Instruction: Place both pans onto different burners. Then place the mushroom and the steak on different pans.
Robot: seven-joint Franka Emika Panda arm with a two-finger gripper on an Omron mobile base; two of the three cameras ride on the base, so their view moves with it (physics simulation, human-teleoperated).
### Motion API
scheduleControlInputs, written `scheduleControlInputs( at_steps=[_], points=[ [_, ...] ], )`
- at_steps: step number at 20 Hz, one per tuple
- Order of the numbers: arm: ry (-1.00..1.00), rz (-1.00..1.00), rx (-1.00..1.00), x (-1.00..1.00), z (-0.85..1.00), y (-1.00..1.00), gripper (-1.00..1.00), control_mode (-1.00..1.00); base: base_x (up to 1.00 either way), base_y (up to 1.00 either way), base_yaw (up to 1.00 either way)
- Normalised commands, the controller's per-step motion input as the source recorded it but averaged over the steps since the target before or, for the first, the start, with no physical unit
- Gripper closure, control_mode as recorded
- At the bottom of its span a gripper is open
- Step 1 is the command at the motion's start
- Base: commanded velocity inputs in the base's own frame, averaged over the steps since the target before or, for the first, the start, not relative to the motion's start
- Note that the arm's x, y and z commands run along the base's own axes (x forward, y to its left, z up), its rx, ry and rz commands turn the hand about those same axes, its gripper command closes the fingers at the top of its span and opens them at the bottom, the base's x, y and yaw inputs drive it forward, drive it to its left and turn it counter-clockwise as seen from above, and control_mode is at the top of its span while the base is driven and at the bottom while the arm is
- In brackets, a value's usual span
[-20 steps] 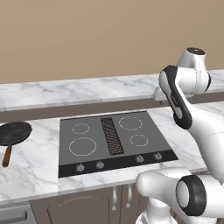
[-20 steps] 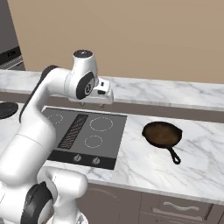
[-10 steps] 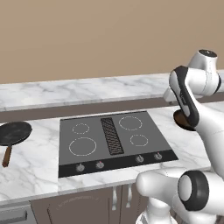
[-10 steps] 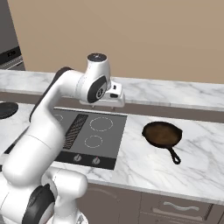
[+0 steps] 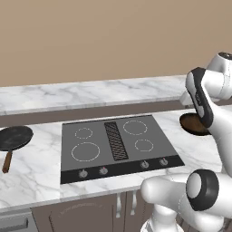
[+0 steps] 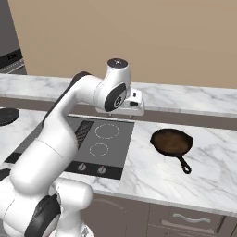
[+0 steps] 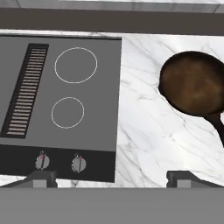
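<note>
Reddish-brown pan (image 7: 194, 82) sits upper right of hand view, flat on the white marble counter (image 7: 144, 131), dark handle running down-right off the frame edge. In right base view same pan (image 6: 172, 141) is right of centre, handle pointing toward lower right; in left base view most of its bowl shows at mid right, partly behind the arm. Nothing lies in it.

Black pan (image 5: 16, 137) w/ brown wooden handle sits far left in left base view, on the counter just beside the cooktop's left edge, handle pointing down toward the frame bottom. Its rim (image 6: 7, 115) peeks in at far left of right base view.

Cooktop (image 5: 115, 156): dark grey, centre of left base view, four white burner rings, slatted vent strip down the middle, knobs along the front edge. Burners bare. Hand view shows its right half at upper left, two rings: larger one (image 7: 75, 64) above, smaller (image 7: 68, 112) below, two knobs (image 7: 60, 162) under them.

Gripper (image 7: 111, 177): finger tips at bottom of hand view, spread wide, nothing between them. It hangs above the counter strip between cooktop and reddish-brown pan, touching neither. In right base view the hand (image 6: 125, 105) sits centre frame, above the cooktop's back right corner.
</note>
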Motion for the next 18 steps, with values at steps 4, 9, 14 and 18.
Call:
scheduleControlInputs(
  at_steps=[4,9,14,18],
  points=[
    [0.0,0.0,0.0,0.0,-0.12,-0.4,-1.0,-1.0,0.0,0.0,0.0],
    [0.0,0.0,0.0,0.0,-0.21,-0.38,-1.0,-1.0,0.0,0.0,0.0],
    [0.0,0.0,0.0,0.0,-0.28,-0.34,-1.0,-1.0,0.0,0.0,0.0],
    [0.0,0.0,0.0,0.0,-0.29,-0.32,-1.0,-1.0,0.0,0.0,0.0]
  ],
)
